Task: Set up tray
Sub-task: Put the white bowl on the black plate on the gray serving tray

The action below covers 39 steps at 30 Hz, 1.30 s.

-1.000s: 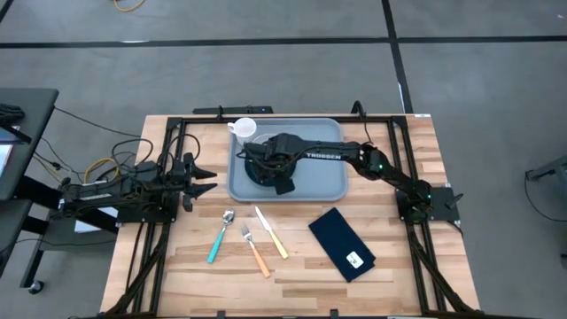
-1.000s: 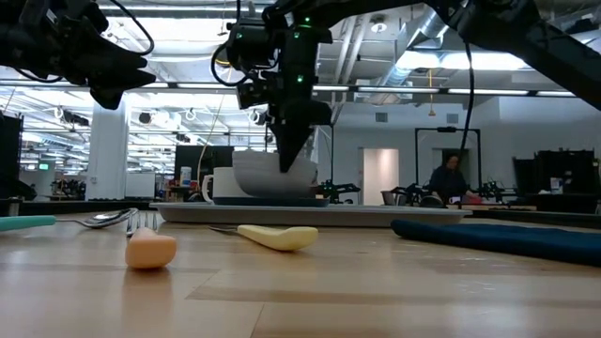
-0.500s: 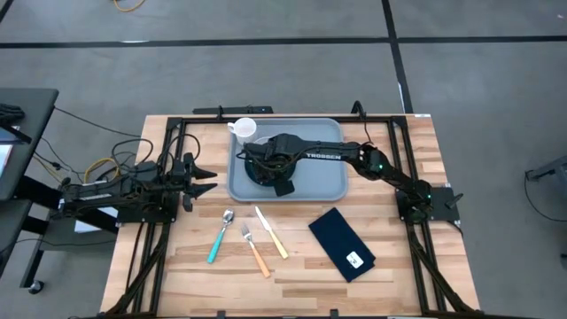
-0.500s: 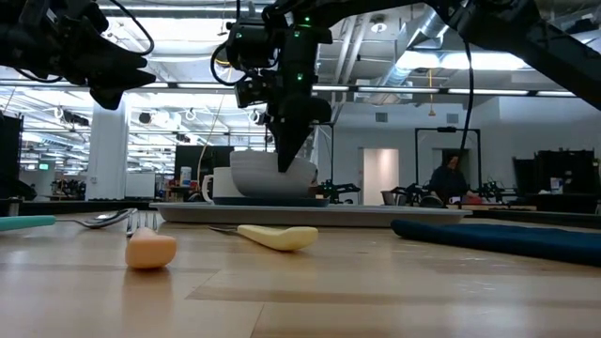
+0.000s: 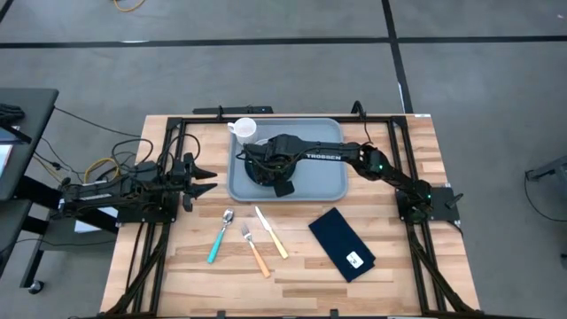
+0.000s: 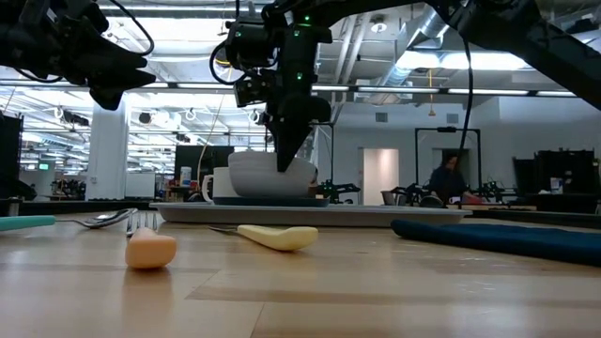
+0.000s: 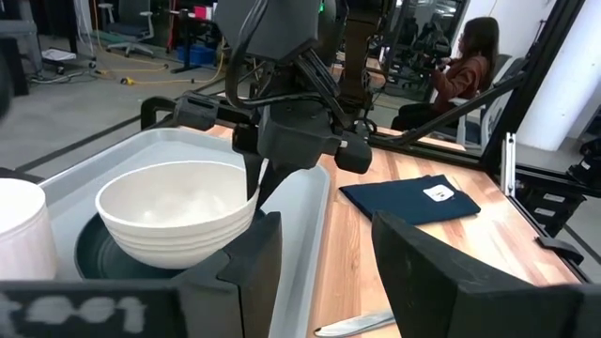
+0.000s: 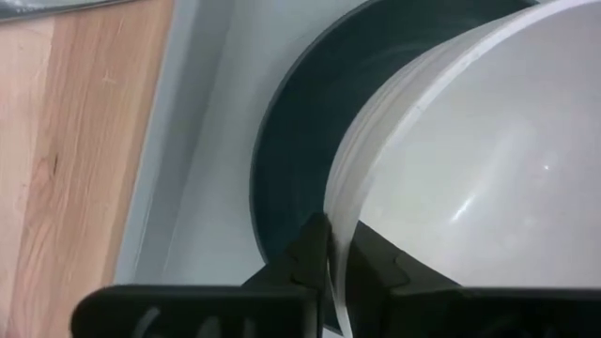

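The light grey-blue tray (image 5: 306, 177) lies at the table's far middle. In its left part are a dark plate (image 7: 99, 258) and a white cup (image 5: 244, 130). My right gripper (image 6: 285, 158) reaches down over the plate, shut on a white bowl (image 7: 177, 211). The bowl's base is at the plate; whether it rests there I cannot tell. My left gripper (image 5: 202, 175) hovers open left of the tray, above the table. My right gripper pinches the bowl's rim (image 8: 331, 211) on the bowl's near side, one finger inside the bowl and one outside. The fingers (image 6: 286, 141) come from above, pointing down. The bowl sits upright, slightly tilted, over the dark plate (image 8: 291, 141).
On the wood in front of the tray lie a teal spoon (image 5: 218, 239), an orange fork (image 5: 257, 251) and a yellow knife (image 5: 272, 233). A dark navy napkin (image 5: 342, 244) lies to their right. A person (image 6: 449, 178) sits in the room beyond the table.
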### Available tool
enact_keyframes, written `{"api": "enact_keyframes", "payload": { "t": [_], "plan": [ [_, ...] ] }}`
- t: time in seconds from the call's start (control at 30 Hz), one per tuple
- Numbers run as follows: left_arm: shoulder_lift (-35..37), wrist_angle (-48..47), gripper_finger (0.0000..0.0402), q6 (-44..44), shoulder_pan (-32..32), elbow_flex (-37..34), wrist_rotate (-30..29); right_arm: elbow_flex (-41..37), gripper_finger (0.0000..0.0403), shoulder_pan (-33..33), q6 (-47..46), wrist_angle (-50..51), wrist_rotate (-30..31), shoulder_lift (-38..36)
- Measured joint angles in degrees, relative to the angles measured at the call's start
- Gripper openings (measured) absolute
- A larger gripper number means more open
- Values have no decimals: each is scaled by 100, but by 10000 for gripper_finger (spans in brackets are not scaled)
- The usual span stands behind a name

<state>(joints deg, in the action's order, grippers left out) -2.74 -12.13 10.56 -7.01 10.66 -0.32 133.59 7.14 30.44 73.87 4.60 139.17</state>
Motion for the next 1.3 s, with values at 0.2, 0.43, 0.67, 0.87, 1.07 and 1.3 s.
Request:
{"api": "enact_keyframes", "payload": {
  "t": [0.2, 0.43, 0.67, 0.87, 1.07, 1.3],
  "plan": [
    [0, -1, 156, 5, 0, 0, 1, 1, 17, 0, 1, 0, 2, -2],
    [0, -3, 156, 5, 0, 0, 1, 0, 25, 0, 2, 0, 10, -7],
    [0, -3, 156, 5, 0, 0, 1, -1, 39, 2, 2, -2, 17, -11],
    [2, -3, 156, 5, 0, 0, 1, -1, 55, 9, 0, -2, 17, -11],
    [0, -4, 156, 5, 0, 0, 1, -1, 69, 13, -75, -20, 107, -11],
    [2, -4, 156, 5, 1, 0, 1, -1, 86, 47, -153, 8, 175, -11]
  ]
}}
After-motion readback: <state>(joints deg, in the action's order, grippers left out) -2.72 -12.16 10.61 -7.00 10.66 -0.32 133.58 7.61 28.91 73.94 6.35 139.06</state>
